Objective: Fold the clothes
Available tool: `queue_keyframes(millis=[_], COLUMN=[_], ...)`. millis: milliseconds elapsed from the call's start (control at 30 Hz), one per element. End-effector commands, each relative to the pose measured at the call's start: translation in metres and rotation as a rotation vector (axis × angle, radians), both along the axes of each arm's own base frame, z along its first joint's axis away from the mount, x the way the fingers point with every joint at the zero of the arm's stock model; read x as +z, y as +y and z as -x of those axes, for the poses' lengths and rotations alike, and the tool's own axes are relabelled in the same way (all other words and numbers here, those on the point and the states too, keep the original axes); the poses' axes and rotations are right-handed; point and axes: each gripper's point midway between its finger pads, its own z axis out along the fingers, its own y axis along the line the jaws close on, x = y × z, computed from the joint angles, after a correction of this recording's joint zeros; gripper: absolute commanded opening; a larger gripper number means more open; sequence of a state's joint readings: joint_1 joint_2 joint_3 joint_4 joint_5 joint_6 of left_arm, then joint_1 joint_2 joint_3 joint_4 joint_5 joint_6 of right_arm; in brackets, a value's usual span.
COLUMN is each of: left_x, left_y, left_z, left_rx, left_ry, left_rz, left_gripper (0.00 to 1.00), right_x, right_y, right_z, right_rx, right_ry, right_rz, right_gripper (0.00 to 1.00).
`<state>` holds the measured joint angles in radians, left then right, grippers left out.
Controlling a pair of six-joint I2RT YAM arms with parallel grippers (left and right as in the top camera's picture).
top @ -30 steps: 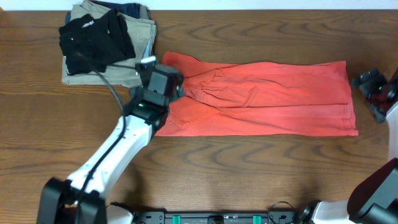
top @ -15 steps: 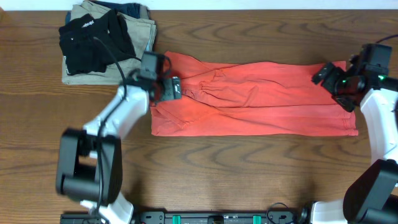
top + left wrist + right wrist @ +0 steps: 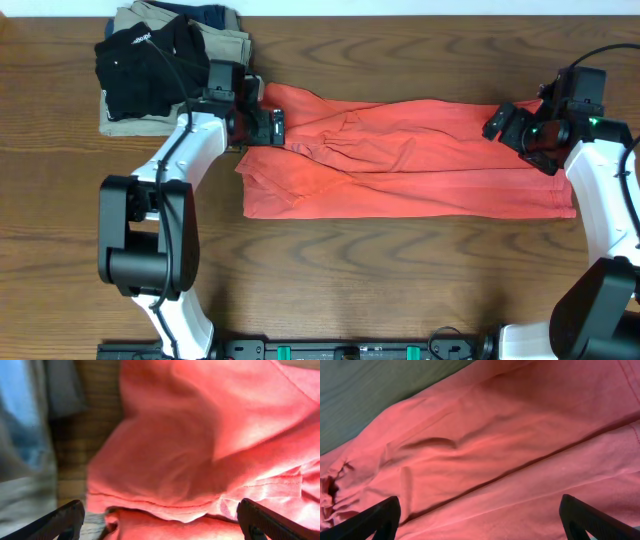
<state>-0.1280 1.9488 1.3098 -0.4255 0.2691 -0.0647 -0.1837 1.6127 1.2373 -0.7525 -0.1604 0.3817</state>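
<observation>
The clothes, a coral-red T-shirt (image 3: 420, 165), lie folded into a long band across the middle of the table, with wrinkles bunched toward the left end. My left gripper (image 3: 270, 128) hovers open over the shirt's upper left corner. In the left wrist view its fingertips (image 3: 65, 520) straddle a folded hem of red cloth (image 3: 165, 450), with nothing gripped. My right gripper (image 3: 505, 122) is open over the upper right end. In the right wrist view the red fabric (image 3: 495, 450) with a long crease fills the frame between the spread fingertips (image 3: 590, 520).
A black folded garment (image 3: 150, 65) rests on khaki folded trousers (image 3: 225, 45) at the back left, close to the left gripper. Blurred grey and blue cloth (image 3: 25, 435) edges the left wrist view. Bare wooden table (image 3: 400, 290) lies in front of the shirt.
The left gripper has shifted only slightly back and left near the shirt's upper left corner. The right gripper has come in from the table's right edge over the shirt's right end. Both stay open.
</observation>
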Motion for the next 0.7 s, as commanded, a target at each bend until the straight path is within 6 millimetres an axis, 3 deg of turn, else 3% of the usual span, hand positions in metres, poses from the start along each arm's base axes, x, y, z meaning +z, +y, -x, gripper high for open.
queue_keyframes(millis=[0,167,367,533,667], left_x=[-0.009,-0.027,-0.029,-0.027,-0.027], left_y=[-0.009,-0.007,0.011,0.012,0.01], left_z=[-0.001,-0.004,-0.014,-0.018,-0.018], left_rx=[-0.046,-0.04,0.005,0.01,0.006], left_ry=[0.016,0.033,-0.006,-0.023,-0.026], left_rz=[0.035,0.021,-0.078,-0.084,-0.072], left_gripper=[1.0,0.99,0.99,0.98,0.76], right_x=[0.001,0.0,0.0,0.0,0.0], right_y=[0.002,0.002,-0.001,-0.002,-0.002], right_z=[0.001,0.002,0.002,0.002,0.002], right_rx=[0.024,0.024,0.04,0.037,0.037], right_ry=[0.002,0.005,0.008,0.008,0.008], right_rz=[0.014,0.014,0.04,0.046,0.046], right_gripper=[0.99,0.99,0.99,0.99,0.99])
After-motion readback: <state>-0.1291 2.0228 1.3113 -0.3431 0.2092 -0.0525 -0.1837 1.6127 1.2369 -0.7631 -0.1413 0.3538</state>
